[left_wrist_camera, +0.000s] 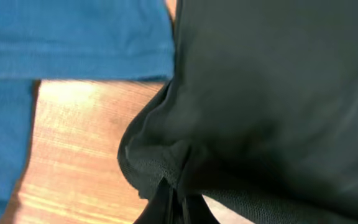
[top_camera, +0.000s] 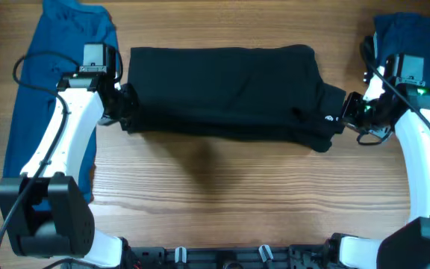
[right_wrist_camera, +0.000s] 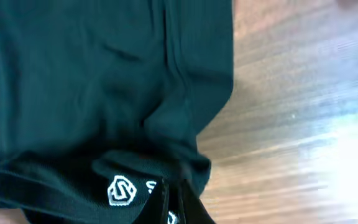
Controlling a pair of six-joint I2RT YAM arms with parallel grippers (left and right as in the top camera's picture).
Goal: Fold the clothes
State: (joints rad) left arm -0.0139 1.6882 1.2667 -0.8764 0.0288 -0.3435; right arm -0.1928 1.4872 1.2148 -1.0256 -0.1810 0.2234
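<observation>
**Both grippers clamped on opposite ends of the black garment.**

The black fabric garment (top_camera: 222,90) lies as a wide band across the middle of the wooden surface (top_camera: 222,202), with its long axis running left to right between the two arms. The left gripper (top_camera: 123,102) is closed on bunched cloth at the left end. The right gripper (top_camera: 340,116) is closed on the hem at the right end, just beside a small white logo (right_wrist_camera: 122,190). Each arm is at its own end, and the bulk of the cloth lies inward from both. Judgement: the next fold goes across the short axis, so both ends must travel together or the band will skew. Blue cloth (top_camera: 73,30) lies at the far left and more blue cloth (top_camera: 413,33) at the far right.
</observation>
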